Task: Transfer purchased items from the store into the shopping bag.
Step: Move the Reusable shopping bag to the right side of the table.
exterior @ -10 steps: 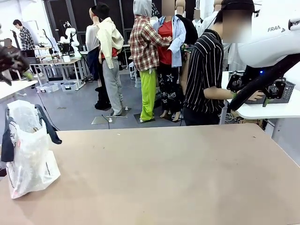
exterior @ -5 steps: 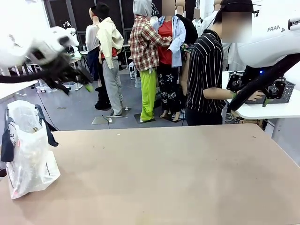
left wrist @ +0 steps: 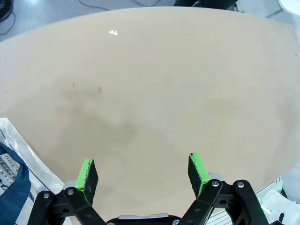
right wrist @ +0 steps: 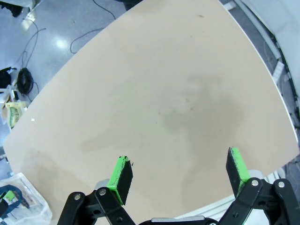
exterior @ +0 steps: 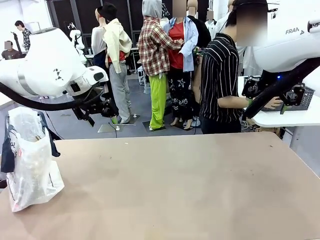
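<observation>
The shopping bag (exterior: 30, 162), translucent white with dark navy handles, stands slumped on the table's left end, and its edge appears again (left wrist: 14, 161) in the left wrist view. My left gripper (exterior: 111, 118) hangs above the table's far left edge, right of the bag, and stands open (left wrist: 142, 171) with only bare tabletop between its green pads. My right gripper (exterior: 265, 104) is held high at the right in front of the person, also open (right wrist: 179, 173) and empty. The purchased items are hidden or out of view.
A person in a striped shirt stands at the far side with a hand (exterior: 274, 102) by a dark grey lattice basket (exterior: 303, 96) on a white side table. The brown table (exterior: 180, 190) is bare right of the bag.
My left arm has swung in from the far left, moving right and down to the table's far edge beside the bag. The right arm and the person have hardly moved.
</observation>
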{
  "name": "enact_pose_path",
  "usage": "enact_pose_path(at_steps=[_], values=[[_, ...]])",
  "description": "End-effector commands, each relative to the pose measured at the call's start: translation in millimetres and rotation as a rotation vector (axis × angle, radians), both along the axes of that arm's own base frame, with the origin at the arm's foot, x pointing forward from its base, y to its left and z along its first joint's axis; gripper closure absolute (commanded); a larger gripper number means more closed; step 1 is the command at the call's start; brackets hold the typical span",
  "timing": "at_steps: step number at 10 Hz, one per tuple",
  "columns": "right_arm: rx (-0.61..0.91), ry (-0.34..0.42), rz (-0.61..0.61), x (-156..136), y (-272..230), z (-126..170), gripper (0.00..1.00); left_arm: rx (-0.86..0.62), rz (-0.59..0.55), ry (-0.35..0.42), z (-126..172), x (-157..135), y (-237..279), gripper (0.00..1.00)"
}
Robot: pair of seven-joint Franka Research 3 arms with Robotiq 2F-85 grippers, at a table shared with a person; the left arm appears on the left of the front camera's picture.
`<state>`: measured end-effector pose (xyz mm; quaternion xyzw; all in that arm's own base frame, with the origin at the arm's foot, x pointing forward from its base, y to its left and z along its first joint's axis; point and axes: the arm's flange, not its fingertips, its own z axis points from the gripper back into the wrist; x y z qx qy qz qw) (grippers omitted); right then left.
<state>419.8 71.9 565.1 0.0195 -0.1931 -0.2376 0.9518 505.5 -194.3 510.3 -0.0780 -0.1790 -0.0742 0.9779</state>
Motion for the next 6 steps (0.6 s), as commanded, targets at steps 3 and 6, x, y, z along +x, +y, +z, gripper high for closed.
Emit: enact_pose_path(at_steps=[3, 6], values=[[0.015, 0.009, 0.016, -1.3, -0.9, -0.9, 0.0, 0.001, -0.004, -0.006, 5.7, -1.2, 0.0, 0.0], [0.015, 0.009, 0.016, -1.3, -0.9, -0.9, 0.0, 0.001, -0.004, -0.006, 5.7, -1.2, 0.0, 0.0]])
